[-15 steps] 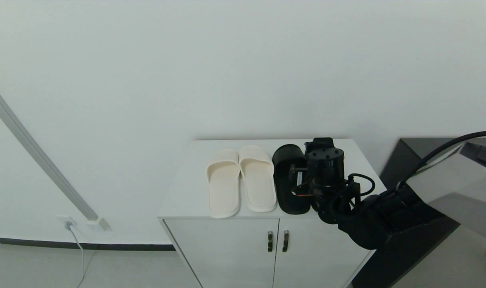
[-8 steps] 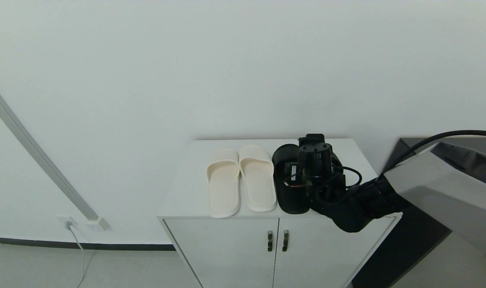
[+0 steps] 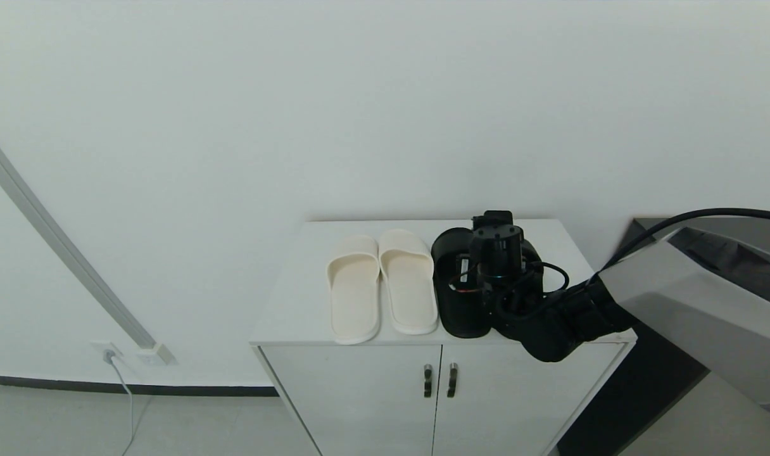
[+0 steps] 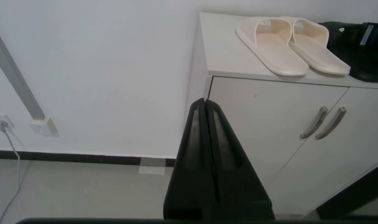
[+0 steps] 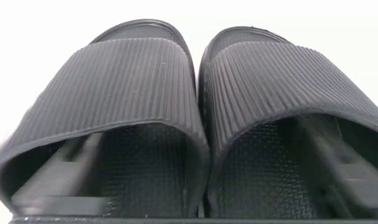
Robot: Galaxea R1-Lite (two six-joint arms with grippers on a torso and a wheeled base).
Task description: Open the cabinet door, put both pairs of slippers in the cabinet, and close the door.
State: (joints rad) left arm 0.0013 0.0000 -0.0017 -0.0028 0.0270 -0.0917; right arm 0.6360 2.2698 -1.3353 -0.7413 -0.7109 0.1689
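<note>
No legible text, labels, numbers or signs.

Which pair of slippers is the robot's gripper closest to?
The black ribbed rubber slippers, on the white cabinet's right side; the right gripper is at them. The cream pair lies apart.

— What sort of place is this?
— A bare indoor room, set up like a home entryway. A low white cabinet [image 3: 359, 405] with two doors stands against a plain white wall [image 3: 296, 95], with a cream pair of slippers [image 3: 382, 288] and a black pair of slippers [image 3: 458, 297] on top.
— Does it look lived-in?
— Hardly. There's a grey floor [image 3: 75, 424], a dark skirting [image 3: 170, 387], a wall socket [image 3: 106, 350] with a cable [image 3: 129, 399] plugged in, and a grey strip [image 3: 56, 240] slanting up the wall. It looks more like a test room than a home.
</note>
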